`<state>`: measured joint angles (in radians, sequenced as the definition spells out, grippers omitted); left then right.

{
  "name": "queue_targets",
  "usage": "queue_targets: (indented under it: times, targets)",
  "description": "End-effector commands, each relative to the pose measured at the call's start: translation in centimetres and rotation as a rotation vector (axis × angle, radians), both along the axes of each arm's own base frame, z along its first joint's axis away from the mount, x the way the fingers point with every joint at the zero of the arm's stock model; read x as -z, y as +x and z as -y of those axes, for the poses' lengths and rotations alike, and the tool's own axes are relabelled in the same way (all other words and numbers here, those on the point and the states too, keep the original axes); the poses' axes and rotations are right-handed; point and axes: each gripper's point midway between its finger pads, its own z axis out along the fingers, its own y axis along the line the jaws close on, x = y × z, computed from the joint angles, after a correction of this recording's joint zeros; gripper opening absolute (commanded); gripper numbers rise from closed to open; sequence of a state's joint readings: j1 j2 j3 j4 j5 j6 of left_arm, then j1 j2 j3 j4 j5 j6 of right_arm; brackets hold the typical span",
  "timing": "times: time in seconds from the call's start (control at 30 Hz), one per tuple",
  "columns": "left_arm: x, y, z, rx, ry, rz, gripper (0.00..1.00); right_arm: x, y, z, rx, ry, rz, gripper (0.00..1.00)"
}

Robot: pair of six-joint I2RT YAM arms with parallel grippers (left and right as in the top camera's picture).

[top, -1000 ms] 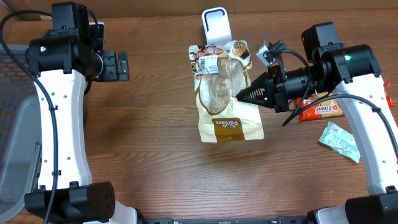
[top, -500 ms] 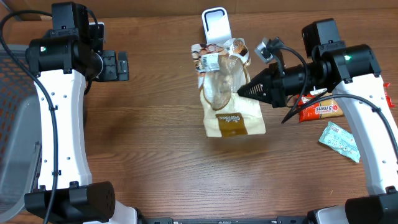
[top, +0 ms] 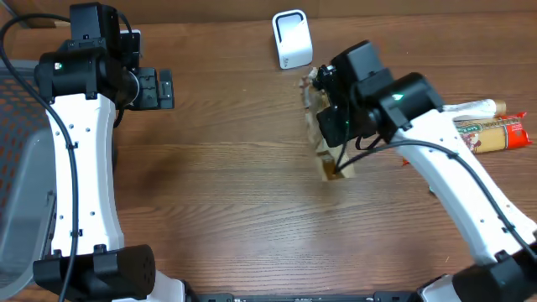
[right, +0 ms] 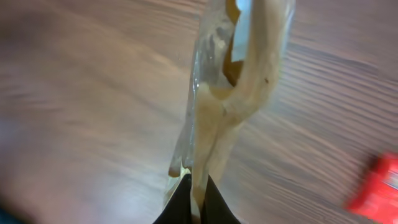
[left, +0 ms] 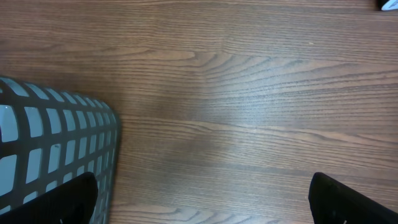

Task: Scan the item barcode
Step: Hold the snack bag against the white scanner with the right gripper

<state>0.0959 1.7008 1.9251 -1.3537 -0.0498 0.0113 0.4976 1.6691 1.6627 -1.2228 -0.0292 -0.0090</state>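
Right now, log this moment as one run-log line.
right hand: shut on bakery bag, edge-on | left hand: open, empty | scanner: apart from bag

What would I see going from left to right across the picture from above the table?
grey basket → left gripper → white scanner → bread bag → snack packet
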Motion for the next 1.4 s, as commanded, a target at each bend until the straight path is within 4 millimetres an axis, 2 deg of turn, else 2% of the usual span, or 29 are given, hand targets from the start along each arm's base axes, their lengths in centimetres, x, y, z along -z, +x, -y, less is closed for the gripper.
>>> queue_targets:
  times: [0.0,0.23,0.33,0.6,0.73,0.83,1.17,1.37]
  targets:
    - [-0.4,0.4,-0.2,0.012,0.015,0.014,1.00,0.0,3.3,2.9,0.161,-0.217,0.145,0.04]
    - [-0.4,0.4,-0.2,0.013,0.015,0.014,1.00,-0.7,5.9,2.1,0.072,-0.284,0.274,0.04]
    - [-0.4,0.4,-0.2,0.013,0.015,0.014,0.99,-0.9,6.2,2.0,0.018,-0.303,0.292,0.04]
    - [-0.4,0.4,-0.2,0.012,0.015,0.014,1.00,-1.0,6.4,1.7,0.001,-0.298,0.302,0.04]
    - [-0.4,0.4,-0.2,0.013,0.015,0.014,1.00,-1.5,7.1,1.3,-0.075,-0.324,0.345,0.04]
    - [-0.4,0.4,-0.2,0.013,0.015,0.014,0.99,-2.4,8.1,1.2,-0.108,-0.361,0.410,0.04]
    - [-0.4,0.4,-0.2,0.013,0.015,0.014,1.00,-8.2,12.8,0.7,-0.169,-0.619,0.738,0.04]
    - [-0.4,0.4,-0.1,0.015,0.015,0.014,1.00,-9.7,16.5,-0.4,-0.213,-0.713,0.882,0.04]
